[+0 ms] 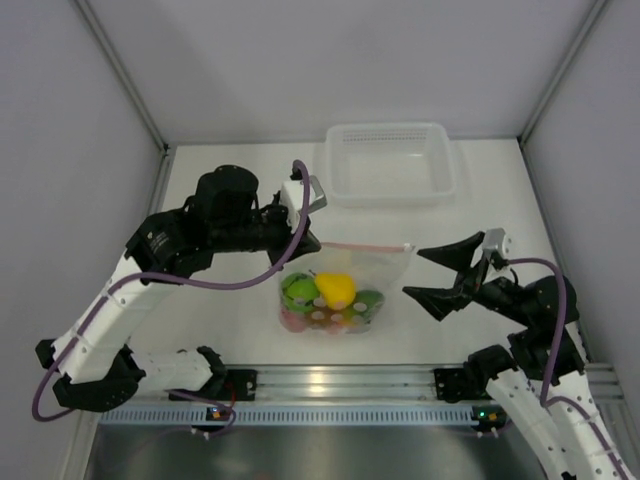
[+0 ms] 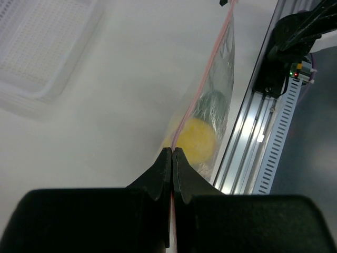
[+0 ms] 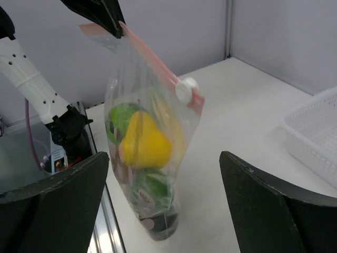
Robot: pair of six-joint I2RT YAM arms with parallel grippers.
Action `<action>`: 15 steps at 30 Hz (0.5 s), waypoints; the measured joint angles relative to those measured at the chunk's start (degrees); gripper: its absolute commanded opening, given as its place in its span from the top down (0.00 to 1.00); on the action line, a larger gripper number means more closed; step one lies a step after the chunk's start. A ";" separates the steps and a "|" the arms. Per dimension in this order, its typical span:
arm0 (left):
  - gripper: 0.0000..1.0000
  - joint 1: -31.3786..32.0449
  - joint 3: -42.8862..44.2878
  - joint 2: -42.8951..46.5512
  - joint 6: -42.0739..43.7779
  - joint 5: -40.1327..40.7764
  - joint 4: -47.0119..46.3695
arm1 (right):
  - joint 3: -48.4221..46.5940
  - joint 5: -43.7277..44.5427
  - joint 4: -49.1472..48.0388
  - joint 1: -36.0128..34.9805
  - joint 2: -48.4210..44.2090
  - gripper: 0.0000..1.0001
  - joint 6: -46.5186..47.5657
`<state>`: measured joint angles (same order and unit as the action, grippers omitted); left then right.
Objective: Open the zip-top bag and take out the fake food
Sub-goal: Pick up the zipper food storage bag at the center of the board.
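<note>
The clear zip-top bag (image 1: 345, 275) hangs upright over the table, its bottom in the air near the front rail. My left gripper (image 1: 312, 240) (image 2: 172, 151) is shut on the left end of the bag's pink zip strip (image 2: 208, 68). A white slider (image 3: 185, 89) sits on the strip's right end. Inside lies the fake food: a yellow fruit (image 3: 145, 142) (image 1: 335, 288), green ones (image 3: 118, 118) and darker pieces at the bottom. My right gripper (image 1: 414, 272) (image 3: 164, 158) is open just right of the bag, its fingers (image 3: 274, 205) wide apart on either side and not touching it.
A white rigid tray (image 1: 390, 165) (image 3: 316, 132) stands at the back of the table, right of centre. The aluminium rail (image 1: 340, 380) runs along the near edge, close under the bag. Grey walls enclose the table on three sides.
</note>
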<state>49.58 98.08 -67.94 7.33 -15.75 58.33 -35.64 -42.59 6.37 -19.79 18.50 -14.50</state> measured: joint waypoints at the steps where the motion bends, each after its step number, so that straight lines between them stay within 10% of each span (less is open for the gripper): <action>1: 1.00 0.02 -0.02 -0.24 0.15 -0.72 0.02 | 0.44 -0.85 -1.68 0.00 -0.02 0.18 0.07; 15: 1.00 0.31 -0.17 -0.11 1.90 -6.62 0.02 | 5.99 -7.23 -13.14 0.00 -4.04 0.36 -0.33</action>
<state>49.89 97.91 -68.05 9.23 -22.37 58.35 -29.65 -49.82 -6.76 -19.79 14.46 -14.83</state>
